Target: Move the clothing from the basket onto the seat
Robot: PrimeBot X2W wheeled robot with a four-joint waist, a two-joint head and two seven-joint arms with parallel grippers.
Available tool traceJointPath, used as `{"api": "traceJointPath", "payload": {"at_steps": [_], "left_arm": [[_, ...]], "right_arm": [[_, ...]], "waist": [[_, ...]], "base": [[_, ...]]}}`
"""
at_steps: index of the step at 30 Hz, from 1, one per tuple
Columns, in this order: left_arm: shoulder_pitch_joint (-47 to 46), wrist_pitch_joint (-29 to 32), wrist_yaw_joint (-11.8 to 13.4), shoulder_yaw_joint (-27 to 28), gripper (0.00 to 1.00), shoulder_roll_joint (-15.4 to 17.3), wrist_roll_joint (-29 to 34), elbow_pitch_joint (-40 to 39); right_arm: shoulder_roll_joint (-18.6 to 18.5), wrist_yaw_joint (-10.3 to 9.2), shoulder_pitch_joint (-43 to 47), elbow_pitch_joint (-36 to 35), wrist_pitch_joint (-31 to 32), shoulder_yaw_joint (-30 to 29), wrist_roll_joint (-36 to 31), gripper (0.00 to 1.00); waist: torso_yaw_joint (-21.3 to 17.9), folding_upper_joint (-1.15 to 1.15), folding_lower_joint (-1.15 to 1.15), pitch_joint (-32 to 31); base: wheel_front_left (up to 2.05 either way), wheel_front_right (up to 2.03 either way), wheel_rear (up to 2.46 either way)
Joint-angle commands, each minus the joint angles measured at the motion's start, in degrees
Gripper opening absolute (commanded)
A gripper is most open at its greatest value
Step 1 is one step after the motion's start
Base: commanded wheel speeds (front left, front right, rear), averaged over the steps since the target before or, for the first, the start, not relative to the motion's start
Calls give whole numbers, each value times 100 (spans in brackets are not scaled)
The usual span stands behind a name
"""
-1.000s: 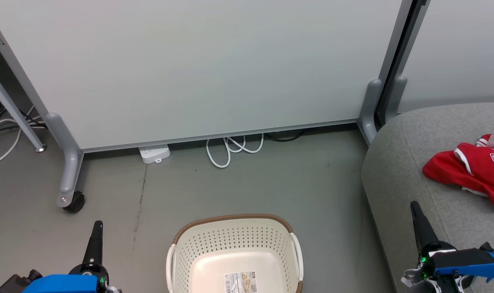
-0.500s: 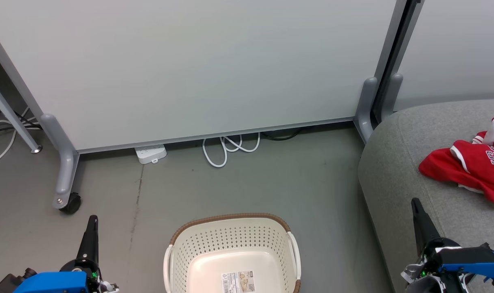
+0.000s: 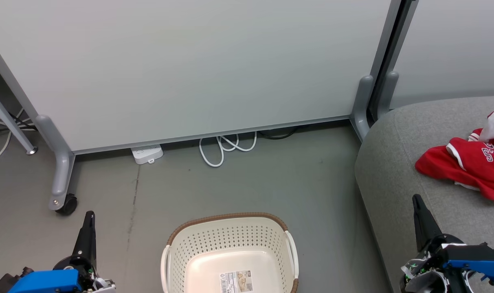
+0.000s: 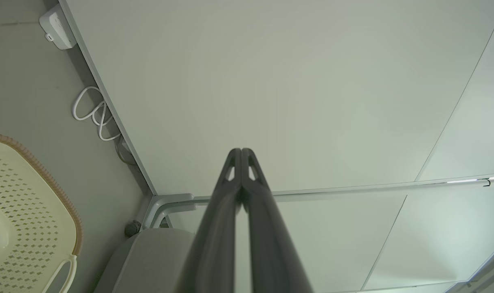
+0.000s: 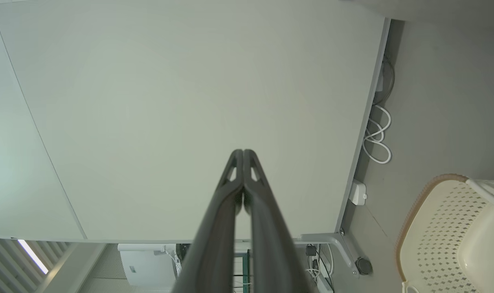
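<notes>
Red clothing (image 3: 466,167) lies bunched on the grey seat (image 3: 393,171), well apart from the basket. Its white block lettering reads "ST"; the rest is cut off. The cream basket (image 3: 226,217) stands on the floor (image 3: 271,183); the print on its label sticker (image 3: 236,281) is too small to read. Left gripper (image 3: 89,215) and right gripper (image 3: 416,199): fingers pressed together, holding nothing.

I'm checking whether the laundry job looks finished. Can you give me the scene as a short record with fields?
basket: upright on the floor; no clothing in the part seen; label sticker on its bottom
clothing: red, crumpled, lying on the seat; cut off by the head view's right edge
left gripper: shut, holding nothing
right gripper: shut, holding nothing
by the partition: power strip, looped white cable
</notes>
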Motion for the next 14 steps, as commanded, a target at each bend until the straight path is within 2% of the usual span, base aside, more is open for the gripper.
{"api": "traceJointPath", "payload": {"at_steps": [1,6,14], "left_arm": [[-66,35,-35,61,0,12,-103,-47],[-74,84,-35,83,0,4,-264,-78],[-73,87,-36,76,0,5,-254,-72]], "right_arm": [[-25,-7,-83,3,17,-15,121,0],[-26,-8,-100,20,37,-20,331,0],[-25,-8,-101,19,31,-19,314,0]], "waist": [[-7,0,0,2],[-32,0,0,9],[-34,0,0,10]], "base": [[0,0,0],[0,0,0],[0,0,0]]}}
